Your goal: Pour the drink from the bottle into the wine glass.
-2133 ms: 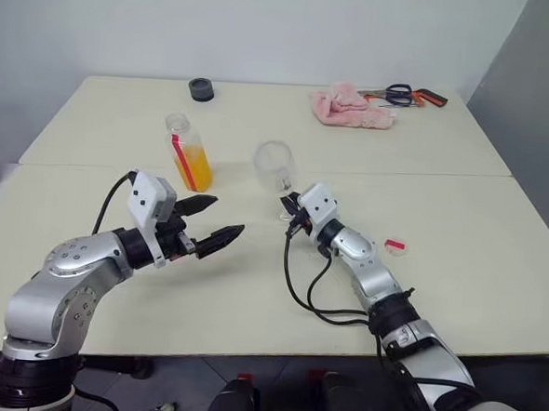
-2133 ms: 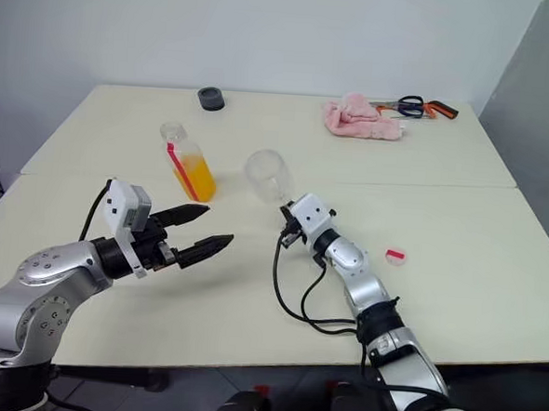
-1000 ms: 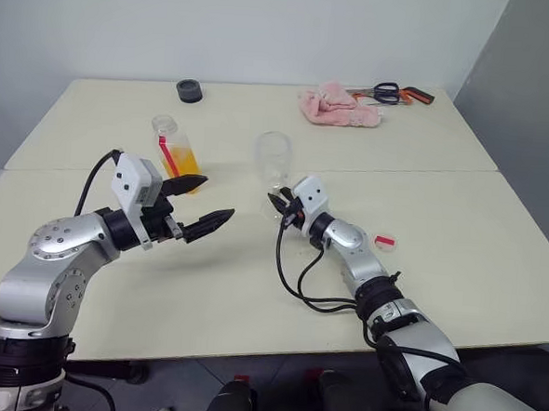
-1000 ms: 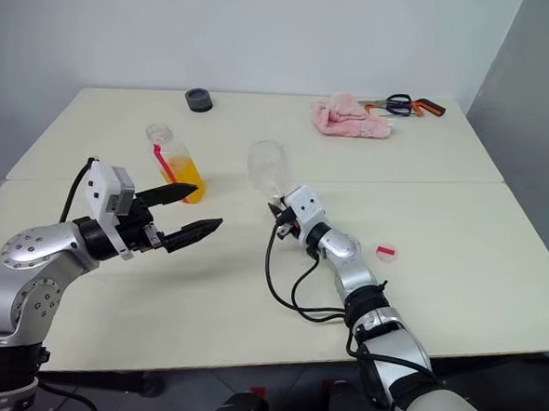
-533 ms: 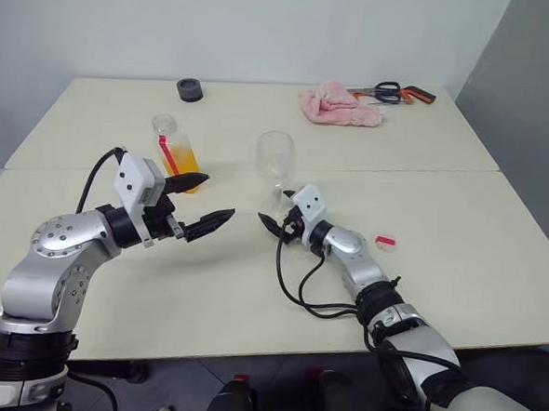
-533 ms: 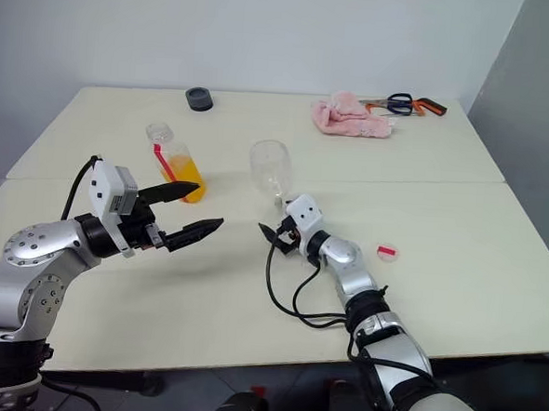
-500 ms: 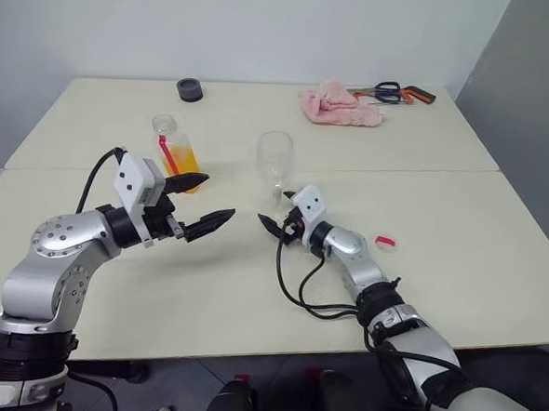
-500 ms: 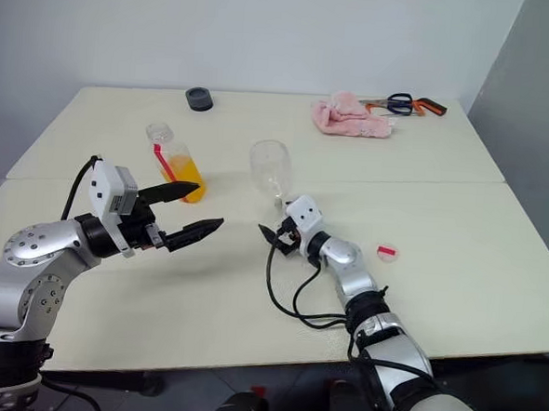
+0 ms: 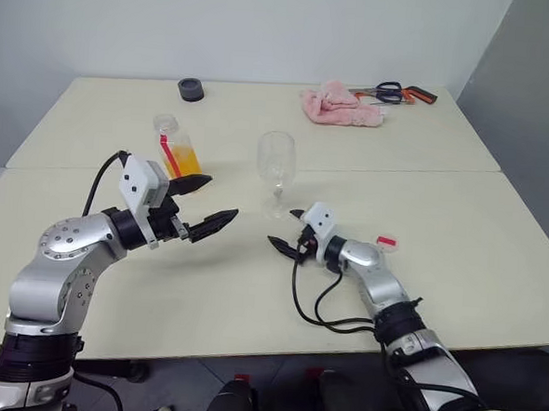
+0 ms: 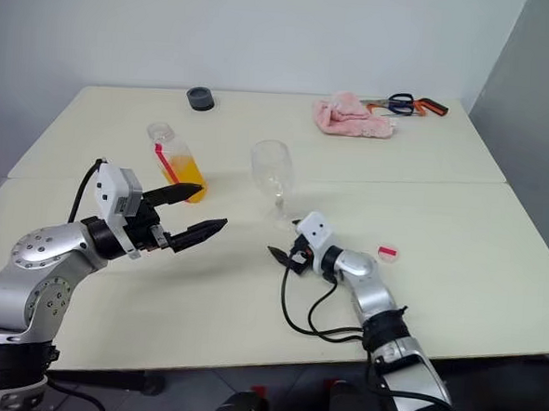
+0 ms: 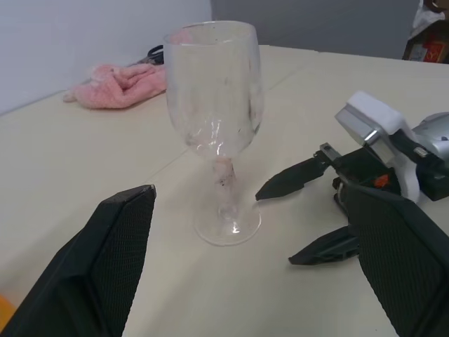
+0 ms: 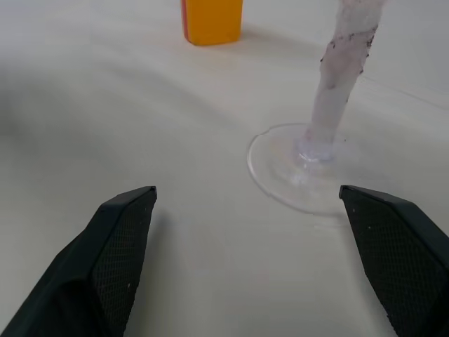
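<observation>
The wine glass (image 9: pixel 276 168) stands upright near the middle of the table, clear and with nothing in it. My right gripper (image 9: pixel 284 230) lies low just in front of its foot (image 12: pixel 309 168), open, with a small gap between fingertips and glass. The bottle (image 9: pixel 177 150) stands further left and back, uncapped, its lower half holding the orange drink (image 10: pixel 189 173). Between the bottle and the glass my left gripper (image 9: pixel 217 198) hovers open above the table, pointing level at the glass (image 11: pixel 214 91), holding nothing.
A small white-and-red cap (image 9: pixel 387 241) lies right of my right arm. At the back of the table are a pink cloth (image 9: pixel 341 107), scissors (image 9: pixel 393 92) and a black round object (image 9: pixel 190 89). A seam (image 9: pixel 426 173) runs between two joined tabletops.
My right gripper has opened off the glass's stem and drawn back and down toward me. The glass now stands free. The left arm has stayed put.
</observation>
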Controlling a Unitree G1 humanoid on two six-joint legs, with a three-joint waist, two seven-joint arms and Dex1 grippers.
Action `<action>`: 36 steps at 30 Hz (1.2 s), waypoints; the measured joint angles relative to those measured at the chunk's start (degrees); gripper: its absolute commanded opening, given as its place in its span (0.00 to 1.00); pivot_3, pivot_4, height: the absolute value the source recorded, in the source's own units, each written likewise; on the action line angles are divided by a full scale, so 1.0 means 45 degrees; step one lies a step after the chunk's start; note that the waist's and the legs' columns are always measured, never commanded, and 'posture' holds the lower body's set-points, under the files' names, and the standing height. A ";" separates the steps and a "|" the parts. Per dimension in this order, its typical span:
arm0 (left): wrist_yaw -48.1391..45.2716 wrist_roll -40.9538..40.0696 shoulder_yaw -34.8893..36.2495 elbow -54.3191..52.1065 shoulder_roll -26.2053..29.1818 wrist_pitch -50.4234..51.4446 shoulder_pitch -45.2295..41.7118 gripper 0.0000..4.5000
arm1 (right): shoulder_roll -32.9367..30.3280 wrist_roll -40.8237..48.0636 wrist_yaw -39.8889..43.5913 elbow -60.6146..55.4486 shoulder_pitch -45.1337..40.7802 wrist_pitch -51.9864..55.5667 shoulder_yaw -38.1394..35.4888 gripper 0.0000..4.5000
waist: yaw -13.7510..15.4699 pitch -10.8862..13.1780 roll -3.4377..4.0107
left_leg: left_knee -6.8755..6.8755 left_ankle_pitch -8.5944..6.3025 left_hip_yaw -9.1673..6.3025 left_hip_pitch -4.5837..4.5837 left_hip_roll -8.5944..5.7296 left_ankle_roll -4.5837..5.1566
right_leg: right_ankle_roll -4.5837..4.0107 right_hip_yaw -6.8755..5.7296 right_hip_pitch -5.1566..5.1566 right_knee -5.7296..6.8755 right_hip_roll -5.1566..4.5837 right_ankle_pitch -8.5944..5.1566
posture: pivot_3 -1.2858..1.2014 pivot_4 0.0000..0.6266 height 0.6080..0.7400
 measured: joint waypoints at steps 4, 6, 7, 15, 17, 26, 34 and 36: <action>0.0882 0.0049 0.0488 -0.0014 -0.0365 -0.0023 0.0609 1.00 | -0.0865 0.0461 0.0500 -0.2499 0.0675 0.1364 0.0023 0.99 | -0.0013 0.0002 0.0003 | -0.0002 -0.0004 0.0002 -0.0004 0.0008 -0.0001 | 0.0000 0.0003 -0.0011 0.0001 0.0001 0.0000 | 0.52 0.24 1.00; 0.1394 0.0114 0.0807 0.0008 -0.0508 -0.0034 0.1012 1.00 | -0.1154 0.0872 0.0636 -0.3778 0.0904 0.2112 -0.0023 0.99 | -0.0007 0.0002 0.0003 | -0.0002 -0.0006 -0.0001 -0.0005 0.0013 -0.0001 | 0.0001 0.0000 -0.0011 0.0000 0.0000 0.0000 | 0.52 0.24 1.00; 0.1665 0.0191 0.0966 0.0006 -0.0582 -0.0051 0.1196 1.00 | -0.1299 0.1027 0.0662 -0.4360 0.0993 0.2514 -0.0060 0.99 | 0.0009 0.0002 0.0003 | -0.0002 -0.0007 -0.0005 -0.0006 0.0013 0.0000 | 0.0001 -0.0002 -0.0011 0.0000 0.0000 -0.0001 | 0.52 0.24 1.00; 0.3603 0.0901 0.1916 0.0256 -0.1070 -0.0166 0.2106 1.00 | -0.2357 0.1890 0.1237 -0.7440 0.1913 0.4565 0.0304 0.99 | 0.0200 0.0001 0.0002 | 0.0002 -0.0008 -0.0011 -0.0007 0.0009 0.0001 | 0.0002 -0.0013 -0.0003 -0.0008 -0.0006 -0.0001 | 0.52 0.24 1.00; 0.4199 0.1181 0.2167 0.0635 -0.1207 -0.0339 0.2002 1.00 | -0.2627 0.2071 0.1576 -0.7918 0.2077 0.4904 0.0544 0.99 | 0.0224 0.0002 0.0001 | 0.0003 -0.0008 -0.0013 -0.0007 0.0012 0.0001 | 0.0003 -0.0018 -0.0003 -0.0009 -0.0005 -0.0001 | 0.52 0.24 1.00; 0.5508 0.1977 0.2468 0.2981 -0.1251 -0.0799 0.0041 1.00 | -0.3561 0.2954 0.2766 -0.8882 0.2047 0.5519 0.0932 0.99 | 0.0321 -0.0002 -0.0006 | 0.0010 0.0005 -0.0020 -0.0008 0.0003 -0.0024 | 0.0003 -0.0033 0.0008 -0.0016 -0.0013 -0.0001 | 0.52 0.24 1.00; 0.3969 0.2156 0.1199 0.5262 -0.0897 -0.0915 -0.2251 1.00 | -0.3693 0.3375 0.2830 -0.9538 0.1810 0.5901 0.1022 0.99 | 0.0321 -0.0002 -0.0010 | 0.0008 0.0015 -0.0017 -0.0011 0.0002 -0.0042 | 0.0003 -0.0038 0.0006 -0.0019 -0.0014 -0.0001 | 0.52 0.24 1.00; 0.3737 0.2357 0.0975 0.5849 -0.0889 -0.1129 -0.2598 1.00 | -0.3682 0.3443 0.2728 -0.9646 0.1777 0.6008 0.0993 0.99 | 0.0304 -0.0002 -0.0010 | 0.0007 0.0016 -0.0014 -0.0011 0.0002 -0.0045 | 0.0003 -0.0038 0.0002 -0.0019 -0.0014 -0.0001 | 0.52 0.24 1.00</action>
